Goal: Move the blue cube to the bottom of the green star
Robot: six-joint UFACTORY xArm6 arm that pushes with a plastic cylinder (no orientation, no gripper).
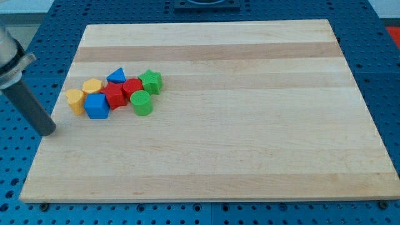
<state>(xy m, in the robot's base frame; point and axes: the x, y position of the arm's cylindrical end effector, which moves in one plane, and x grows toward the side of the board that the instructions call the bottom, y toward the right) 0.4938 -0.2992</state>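
The blue cube (97,106) sits at the lower left of a tight cluster of blocks on the left part of the wooden board (237,144). The green star (150,82) is at the cluster's upper right, apart from the cube. Between them lie a red star (114,95) and another red block (132,87). A green cylinder (142,103) lies just below the green star. My tip (47,132) is at the board's left edge, to the lower left of the blue cube, touching no block.
A yellow block (75,100) and a yellow-orange hexagon (92,86) lie left of and above the blue cube. A blue triangle (116,77) sits at the cluster's top. Blue perforated table (19,50) surrounds the board.
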